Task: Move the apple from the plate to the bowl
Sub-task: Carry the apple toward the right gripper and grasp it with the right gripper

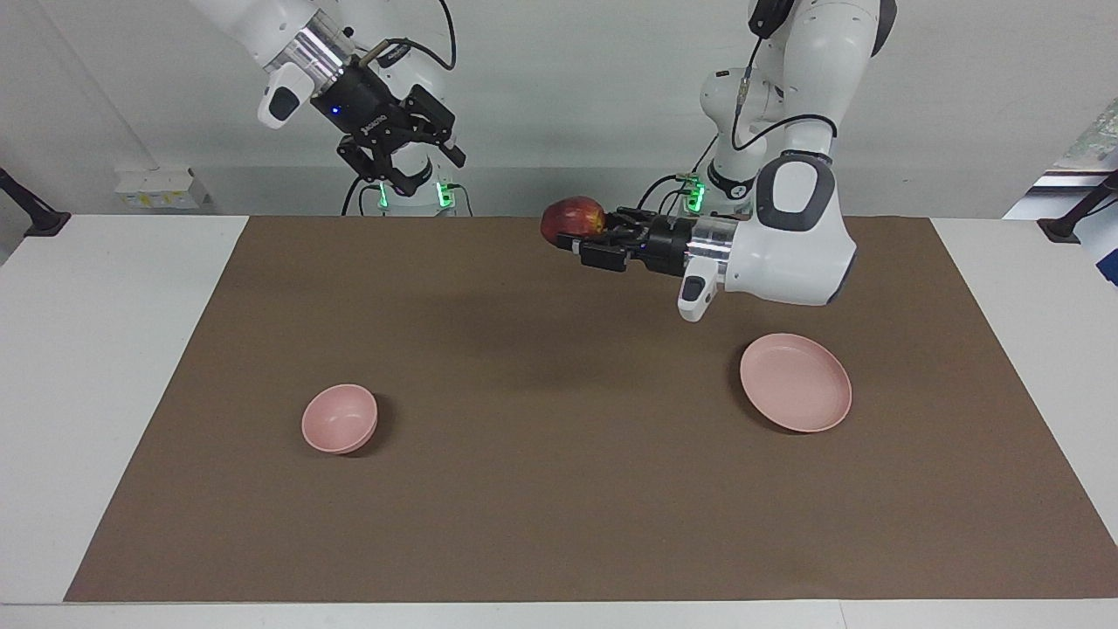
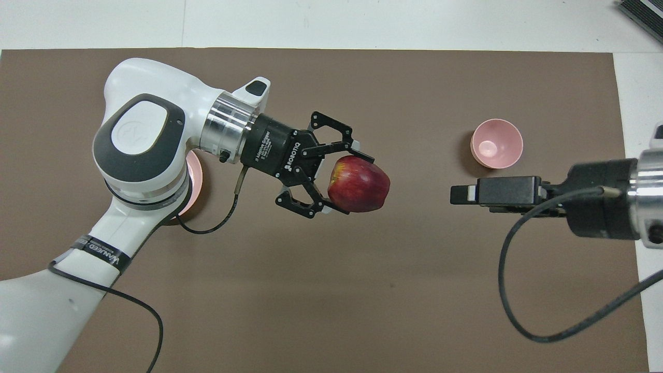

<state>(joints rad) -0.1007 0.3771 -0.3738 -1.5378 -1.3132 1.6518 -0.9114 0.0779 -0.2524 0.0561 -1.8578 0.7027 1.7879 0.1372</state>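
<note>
My left gripper (image 1: 578, 238) (image 2: 350, 182) is shut on the dark red apple (image 1: 569, 218) (image 2: 362, 187) and holds it in the air over the middle of the brown mat, between plate and bowl. The pale pink plate (image 1: 796, 383) lies empty toward the left arm's end; in the overhead view only a sliver of it (image 2: 196, 176) shows under the left arm. The small deep pink bowl (image 1: 339, 419) (image 2: 496, 143) stands empty toward the right arm's end. My right gripper (image 1: 410, 162) (image 2: 460, 194) is moving, raised, empty, close to the bowl in the overhead view.
A brown mat (image 1: 559, 524) (image 2: 331, 290) covers most of the white table (image 1: 105, 393). A black cable (image 2: 518, 311) hangs from the right arm's wrist.
</note>
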